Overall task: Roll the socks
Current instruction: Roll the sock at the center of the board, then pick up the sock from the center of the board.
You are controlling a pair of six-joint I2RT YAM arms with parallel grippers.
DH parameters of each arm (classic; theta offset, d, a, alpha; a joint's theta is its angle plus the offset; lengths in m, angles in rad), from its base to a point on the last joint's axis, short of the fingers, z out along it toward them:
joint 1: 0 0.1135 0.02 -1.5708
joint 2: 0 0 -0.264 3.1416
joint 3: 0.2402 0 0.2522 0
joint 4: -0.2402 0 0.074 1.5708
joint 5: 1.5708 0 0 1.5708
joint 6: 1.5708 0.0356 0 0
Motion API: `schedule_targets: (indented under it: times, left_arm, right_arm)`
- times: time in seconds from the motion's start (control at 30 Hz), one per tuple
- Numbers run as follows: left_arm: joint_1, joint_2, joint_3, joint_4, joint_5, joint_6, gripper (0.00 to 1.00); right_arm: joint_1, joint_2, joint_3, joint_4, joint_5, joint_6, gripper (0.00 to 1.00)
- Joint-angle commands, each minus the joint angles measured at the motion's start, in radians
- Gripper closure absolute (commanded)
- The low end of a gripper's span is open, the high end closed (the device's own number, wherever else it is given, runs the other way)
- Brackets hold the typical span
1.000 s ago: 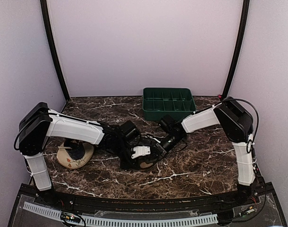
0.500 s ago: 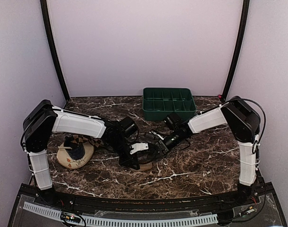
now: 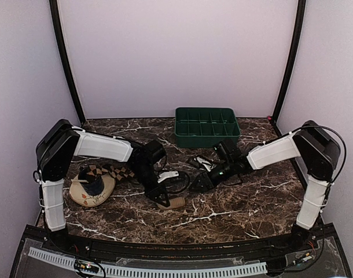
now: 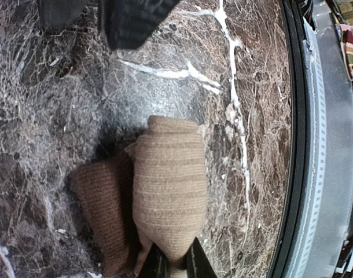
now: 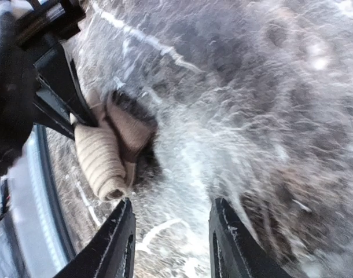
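At centre front, the left gripper [image 3: 166, 198] is clamped on one end of the rolled tan-brown fabric sock [image 4: 168, 197], which lies on the dark marble table [image 3: 240, 202]; just beside it, the right gripper [image 5: 172, 220] hovers low, fingers apart.

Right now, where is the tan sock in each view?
Top external: tan sock sits low centre, at the tip of the left gripper.
Left wrist: centre of frame, rolled, its near end between the fingers at the bottom edge.
Right wrist: left of centre, beyond the open right gripper.
Shared landmark: the left gripper, at the sock in all three.
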Motion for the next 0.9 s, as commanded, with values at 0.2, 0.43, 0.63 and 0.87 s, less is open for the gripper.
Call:
schedule_targets:
  times: [0.2, 0.43, 0.63, 0.87]
  left_arm:
    - [0.032, 0.075, 0.040, -0.131, 0.066, -0.004, 1.00]
    - [0.054, 0.102, 0.058, -0.158, 0.129, 0.005, 1.00]
    - [0.064, 0.121, 0.053, -0.164, 0.154, 0.007, 1.00]
    - [0.065, 0.146, 0.065, -0.181, 0.165, 0.011, 1.00]
  right_arm:
    - [0.121, -0.177, -0.085, 0.056, 0.412, -0.118, 0.61]
    - [0.319, -0.241, -0.127, 0.077, 0.700, -0.248, 0.60]
    - [0.434, -0.257, -0.146, 0.110, 0.826, -0.308, 0.58]
    - [0.493, -0.182, -0.091, 0.110, 0.897, -0.395, 0.54]
